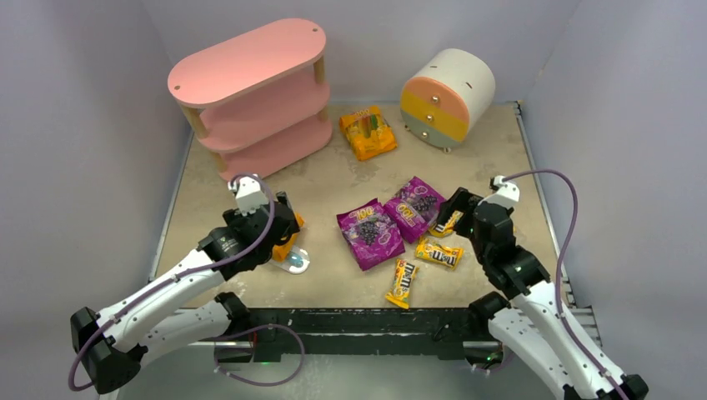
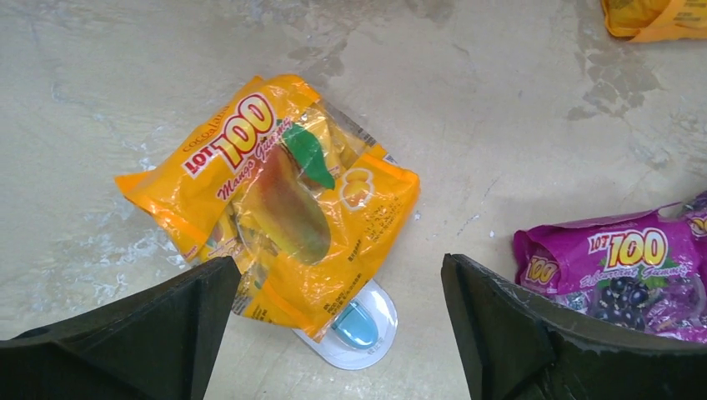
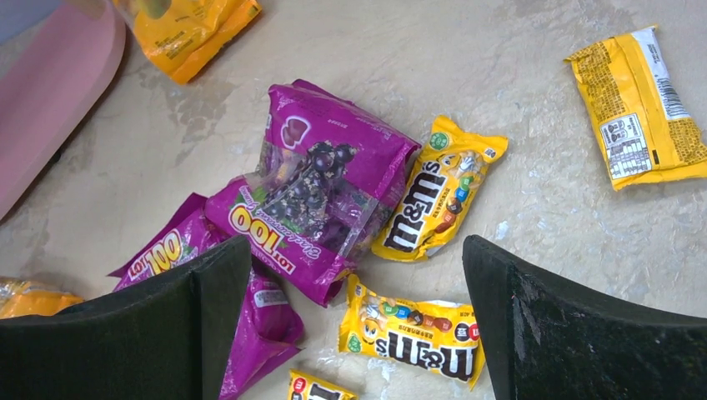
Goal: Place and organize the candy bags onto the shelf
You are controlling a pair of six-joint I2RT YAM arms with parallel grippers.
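1. In front of shelf (image 1: 250,92), on the arms' side: L gripper (image 2: 340,275) hangs over mango bag (image 2: 283,200), jaws spread wide, gripping nothing.
2. Further right of shelf, R gripper (image 3: 357,250) is also spread and empty, over purple bags (image 3: 325,192) and M&M's packs (image 3: 438,196).
3. All bags seen lie on the table; none on shelf tiers. 2nd orange bag (image 1: 368,132) sits just right of shelf.
4. Risk: blue-white packet (image 2: 358,329) is tucked under mango bag's near corner. A low pinch could catch both, so the wrong item goes to shelf.
5. Risk: film is glossy and crumpled. An edge pinch prob slips, or the bag sags and snags a tier edge.
6. Risk, R side: purple bags overlap and one M&M's pack touches them, so a grab may drag neighbours.
7. Tier gaps look low; a big bag bumping a board could shove shelf.
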